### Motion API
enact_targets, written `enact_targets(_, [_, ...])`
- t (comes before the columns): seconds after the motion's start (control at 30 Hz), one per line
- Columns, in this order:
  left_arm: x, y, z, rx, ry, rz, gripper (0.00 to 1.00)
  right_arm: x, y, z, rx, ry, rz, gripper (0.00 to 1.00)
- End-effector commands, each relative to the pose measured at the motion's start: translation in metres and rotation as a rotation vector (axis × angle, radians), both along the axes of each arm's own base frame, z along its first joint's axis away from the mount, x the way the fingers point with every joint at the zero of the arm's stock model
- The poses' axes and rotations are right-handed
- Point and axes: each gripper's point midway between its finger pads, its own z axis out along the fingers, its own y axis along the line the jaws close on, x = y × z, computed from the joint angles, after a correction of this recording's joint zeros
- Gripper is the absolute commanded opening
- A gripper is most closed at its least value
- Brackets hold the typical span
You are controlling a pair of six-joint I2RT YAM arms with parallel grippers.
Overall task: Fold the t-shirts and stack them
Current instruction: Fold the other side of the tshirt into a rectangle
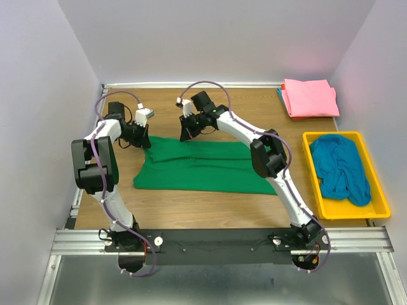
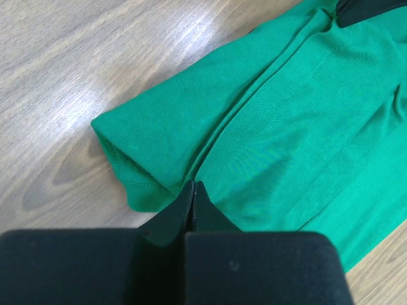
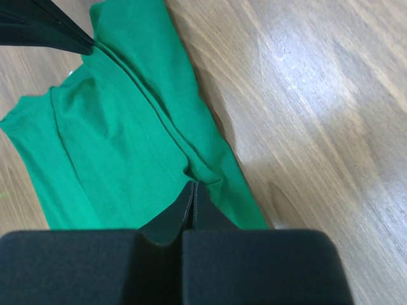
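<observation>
A green t-shirt (image 1: 203, 166) lies mostly flat on the wooden table, its far edge gathered into a fold. My left gripper (image 1: 141, 141) is shut on that far edge at the left end; its tips (image 2: 194, 184) pinch a fold of green t-shirt fabric (image 2: 286, 127) beside the sleeve. My right gripper (image 1: 186, 135) is shut on the same edge further right; its tips (image 3: 194, 184) pinch a pucker of the shirt (image 3: 108, 140). A pink t-shirt (image 1: 310, 97) lies folded at the back right. A teal-blue t-shirt (image 1: 343, 168) lies crumpled in the tray.
A yellow plastic tray (image 1: 316, 190) stands at the right edge of the table. A teal edge shows under the pink shirt's left side. White walls close in the left, back and right. Bare wood (image 1: 210, 206) shows in front of the green shirt.
</observation>
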Motion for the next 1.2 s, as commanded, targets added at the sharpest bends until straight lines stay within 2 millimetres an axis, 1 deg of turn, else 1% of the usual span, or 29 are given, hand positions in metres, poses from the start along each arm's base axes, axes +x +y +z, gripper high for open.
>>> enact_targets(0.0, [0.0,-0.002,0.006,-0.009,-0.009,-0.024,0.0,-0.001,0.002,0.017,0.02,-0.044,0.02,0.01])
enact_targets(0.03, [-0.001,-0.001,0.008,-0.006,-0.016,-0.031,0.0,-0.005,0.001,0.017,0.022,-0.035,0.028,0.0])
enact_targets(0.07, [-0.003,-0.002,0.013,-0.007,-0.024,-0.038,0.0,-0.008,0.002,0.024,0.032,-0.039,0.038,0.0])
enact_targets(0.17, [-0.006,-0.003,0.02,0.002,-0.042,-0.049,0.0,-0.015,0.001,0.036,0.059,-0.033,0.063,0.01])
enact_targets(0.2, [-0.01,-0.002,0.026,0.012,-0.058,-0.059,0.0,-0.02,0.001,0.042,0.064,-0.032,0.07,0.01])
enact_targets(0.23, [-0.012,-0.001,0.028,0.019,-0.064,-0.065,0.0,-0.024,0.001,0.045,0.072,-0.026,0.081,0.0])
enact_targets(0.27, [-0.016,-0.001,0.028,0.03,-0.065,-0.072,0.0,-0.028,0.001,0.045,0.073,-0.022,0.09,0.01])
enact_targets(0.3, [-0.018,0.0,0.033,0.039,-0.077,-0.076,0.0,-0.036,-0.002,0.038,0.06,-0.001,0.1,0.0])
enact_targets(0.37, [-0.026,0.0,0.033,0.049,-0.066,-0.086,0.0,-0.047,-0.002,0.046,0.064,-0.001,0.116,0.01])
enact_targets(0.43, [-0.03,0.001,0.037,0.061,-0.082,-0.103,0.0,-0.059,-0.008,0.04,0.047,-0.007,0.152,0.01])
enact_targets(0.5, [-0.038,0.001,0.035,0.068,-0.069,-0.116,0.0,-0.07,-0.01,0.036,0.036,0.006,0.168,0.0])
enact_targets(0.53, [-0.041,0.0,0.036,0.073,-0.081,-0.131,0.0,-0.078,-0.013,0.034,0.029,0.015,0.179,0.01])
enact_targets(0.57, [-0.047,0.0,0.033,0.072,-0.067,-0.14,0.0,-0.082,-0.015,0.031,0.023,0.024,0.184,0.01])
enact_targets(0.67, [-0.062,-0.002,0.031,0.081,-0.063,-0.186,0.0,-0.094,-0.019,0.029,0.011,0.028,0.203,0.01])
enact_targets(0.7, [-0.072,-0.003,0.026,0.08,-0.04,-0.199,0.0,-0.1,-0.024,0.029,0.006,0.037,0.208,0.01])
enact_targets(0.73, [-0.077,-0.003,0.028,0.084,-0.047,-0.21,0.0,-0.103,-0.026,0.029,0.004,0.034,0.213,0.01])
enact_targets(0.77, [-0.086,-0.004,0.027,0.089,-0.044,-0.23,0.0,-0.108,-0.029,0.029,-0.002,0.035,0.22,0.0])
enact_targets(0.8, [-0.092,-0.004,0.022,0.088,-0.029,-0.241,0.0,-0.11,-0.031,0.029,-0.003,0.038,0.22,0.01])
enact_targets(0.83, [-0.097,-0.005,0.024,0.088,-0.035,-0.25,0.0,-0.111,-0.032,0.03,-0.003,0.033,0.224,0.01])
enact_targets(0.87, [-0.105,-0.007,0.021,0.083,-0.023,-0.269,0.0,-0.115,-0.034,0.027,-0.009,0.04,0.228,0.01])
enact_targets(0.9, [-0.11,-0.007,0.02,0.084,-0.021,-0.276,0.0,-0.117,-0.036,0.027,-0.013,0.04,0.23,0.0])
enact_targets(0.97, [-0.116,-0.008,0.017,0.084,-0.013,-0.286,0.0,-0.119,-0.038,0.028,-0.016,0.029,0.237,0.0])
enact_targets(1.0, [-0.122,-0.009,0.014,0.078,0.001,-0.292,0.0,-0.118,-0.04,0.028,-0.019,0.025,0.236,0.0])
enact_targets(1.17, [-0.137,-0.012,0.006,0.07,0.029,-0.331,0.0,-0.121,-0.05,0.02,-0.054,-0.002,0.245,0.0])
